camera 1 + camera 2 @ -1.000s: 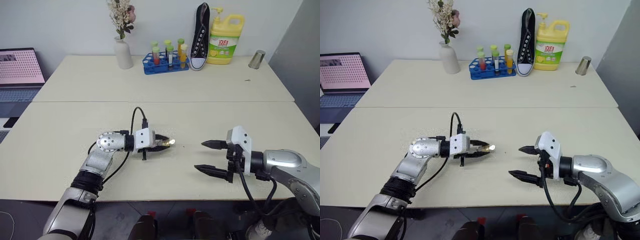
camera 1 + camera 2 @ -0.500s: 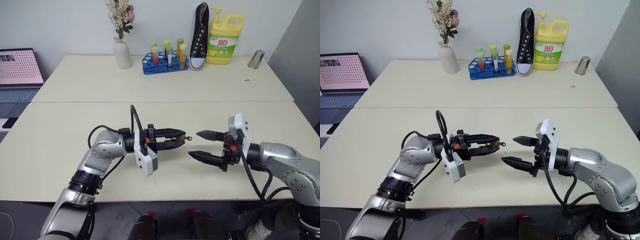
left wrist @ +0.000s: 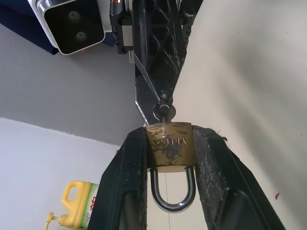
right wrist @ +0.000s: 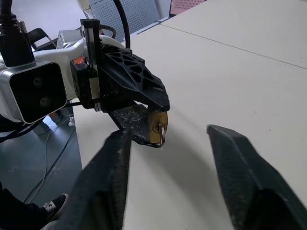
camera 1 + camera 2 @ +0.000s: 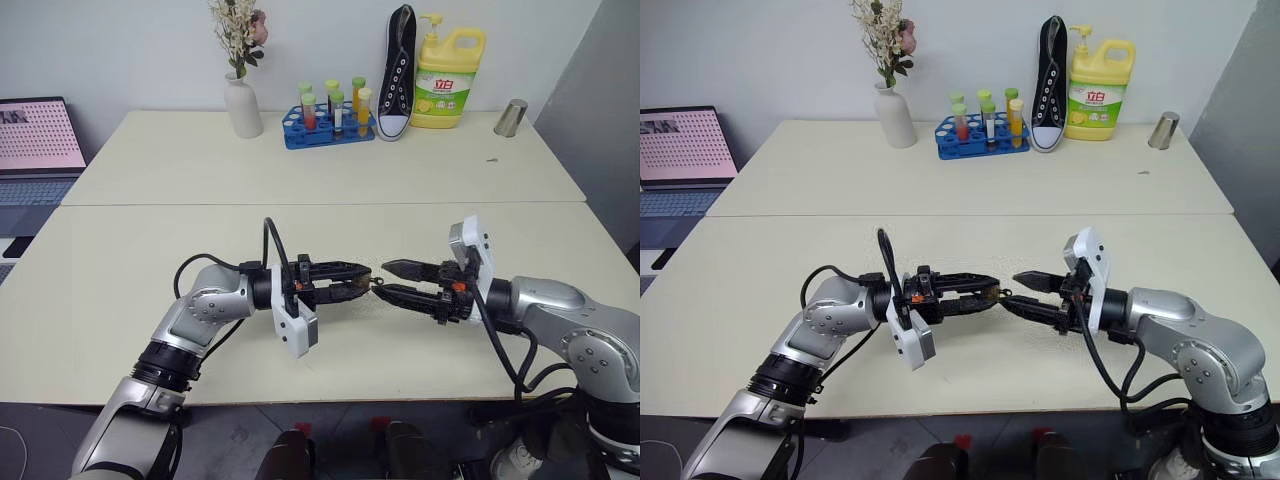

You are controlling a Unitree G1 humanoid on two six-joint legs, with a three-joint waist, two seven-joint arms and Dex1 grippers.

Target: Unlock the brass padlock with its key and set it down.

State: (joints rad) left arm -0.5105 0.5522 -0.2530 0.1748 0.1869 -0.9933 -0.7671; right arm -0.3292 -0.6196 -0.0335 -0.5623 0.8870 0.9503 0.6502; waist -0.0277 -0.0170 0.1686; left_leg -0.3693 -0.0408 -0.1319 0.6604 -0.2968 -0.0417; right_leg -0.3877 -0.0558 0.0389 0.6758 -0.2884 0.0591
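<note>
**A:** Pale cream tables (image 5: 130, 270) fill the scene, two of them pushed together, with a white wall behind. What sits at the far edge?

**B:** Take the blue test-tube rack (image 5: 328, 124) as the marker. A white vase of dried flowers (image 5: 243, 100) stands to its left, a black sneaker (image 5: 398, 72) stood on end is just to its right, and a yellow detergent bottle (image 5: 449, 78) is beyond the sneaker. A metal cup (image 5: 513, 118) stands further right again. A laptop (image 5: 38, 135) is well off to the rack's left.

**A:** And the brass padlock?

**B:** The brass padlock (image 3: 170, 146) is well in front of the rack, lifted above the near table. The left gripper (image 5: 365, 281) has its jaws narrowed onto the lock's body, one finger pressed on each side, with the silver shackle (image 3: 171, 191) lying back between the fingers.

**A:** Its key?

**B:** Its key (image 3: 163, 114) sticks out of the padlock's end, pointing at the other arm.

**A:** What about the right gripper?

**B:** The right gripper (image 5: 386, 280) points straight at the left one, tip to tip. Its fingers (image 4: 238, 167) stand apart on either side of the key, and I cannot tell whether they touch it.
</note>
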